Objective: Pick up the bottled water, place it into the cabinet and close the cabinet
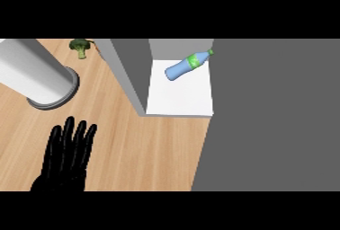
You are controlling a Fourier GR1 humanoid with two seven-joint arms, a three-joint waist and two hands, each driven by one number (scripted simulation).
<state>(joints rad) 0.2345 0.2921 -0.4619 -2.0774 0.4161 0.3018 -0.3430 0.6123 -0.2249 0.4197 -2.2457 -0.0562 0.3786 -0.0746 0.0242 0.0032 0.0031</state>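
The blue bottled water (187, 65) lay slanted inside the white-floored cabinet (179, 99), upper centre; the left hand (66, 155), lower left over the wood-grain tabletop (146, 148), was open, fingers straight.

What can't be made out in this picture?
Head view:
Right hand: nowhere in view.
Bottled water: its cap end meets the edge of the dark grey panel, possibly partly hidden.
Cabinet: its right side lies behind that panel.
White cylinder: upper end cut off at the view's upper left.
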